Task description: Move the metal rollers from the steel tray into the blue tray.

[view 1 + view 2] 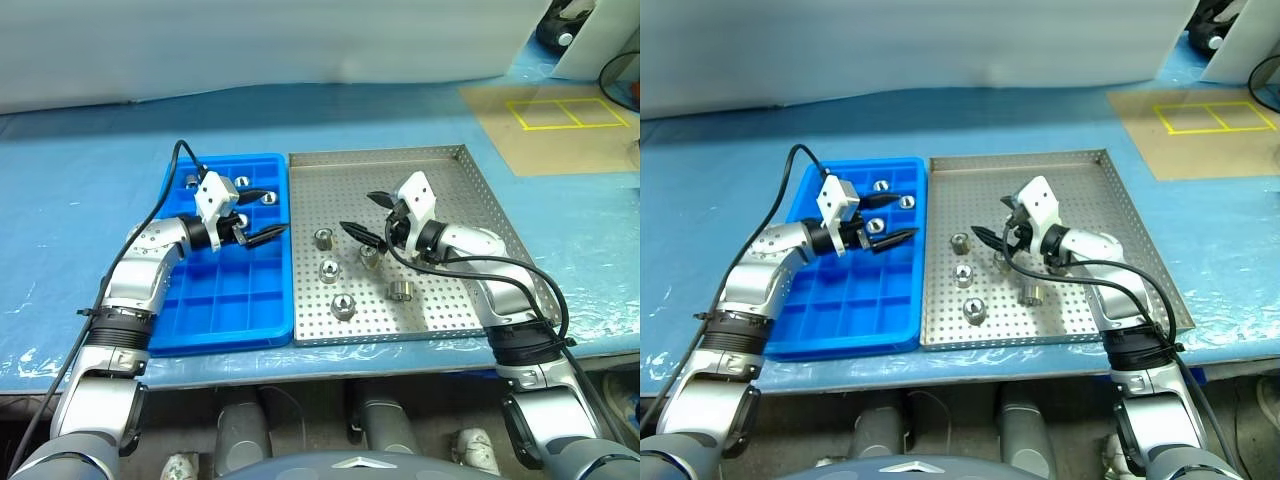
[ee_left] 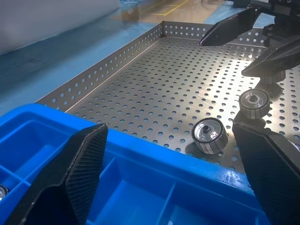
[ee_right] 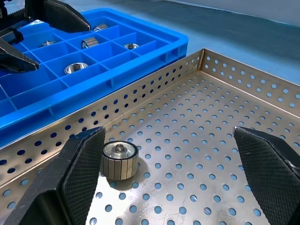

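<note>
Clearly the job is only part done: five metal rollers (image 1: 343,305) lie on the steel tray (image 1: 470,175), and a few already sit in the far compartments of the blue tray (image 1: 270,325). Both grippers are spread wide and hold nothing. The left gripper (image 1: 262,215) hovers over the blue tray near its shared edge with the steel one; the right gripper (image 1: 365,215) hangs over the steel tray, just above the far rollers.

For the pick in hand, I judge the left gripper should go to one roller — the one nearest the blue tray in its wrist view (image 3: 120,159) looks handy — with one finger on each side of its round wall, closing only once the pads are low enough to catch the flat flanks (a high pinch could let so short a cylinder squirt out).

The trays sit edge to edge, so any carry must clear the steel rim and the blue wall. The rollers are spaced apart, leaving room for open fingers, and the far right part of the steel tray is bare — good ground for approach.
</note>
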